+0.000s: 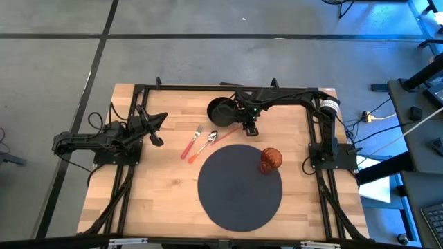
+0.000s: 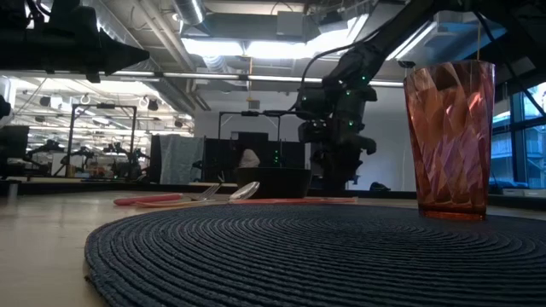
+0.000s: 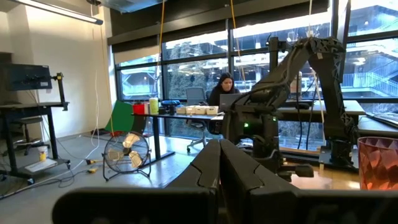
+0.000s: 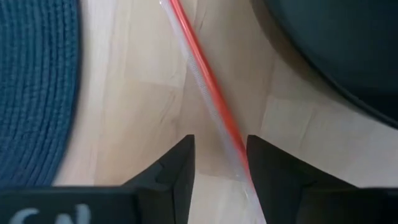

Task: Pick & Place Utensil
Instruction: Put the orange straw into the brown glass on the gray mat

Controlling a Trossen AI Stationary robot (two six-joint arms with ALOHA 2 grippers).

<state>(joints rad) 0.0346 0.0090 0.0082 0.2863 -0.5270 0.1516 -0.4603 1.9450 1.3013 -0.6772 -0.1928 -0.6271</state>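
Observation:
A red-handled fork (image 1: 192, 143) and a red-handled spoon (image 1: 205, 144) lie side by side on the wooden table, left of a thin red straw in a clear wrapper (image 1: 232, 135). My right gripper (image 1: 250, 129) hangs low over the straw's far end, beside the black bowl (image 1: 223, 109). In the right wrist view it is open (image 4: 221, 165), and the straw (image 4: 211, 93) runs flat on the wood between its fingers. My left gripper (image 1: 158, 130) waits shut at the table's left side, above the surface (image 3: 219, 168). My right gripper comes from above, pointing down, with one finger on each side of the straw. The wrapper runs right along the inner edge of one finger (image 4: 258, 177); I cannot tell whether they touch. The straw lies flat on the table.
A round dark woven placemat (image 1: 240, 187) fills the near middle of the table, with a red faceted cup (image 1: 270, 160) standing on its right edge. The black bowl (image 4: 348, 50) sits close beside my right gripper. A person sits at a desk in the room beyond.

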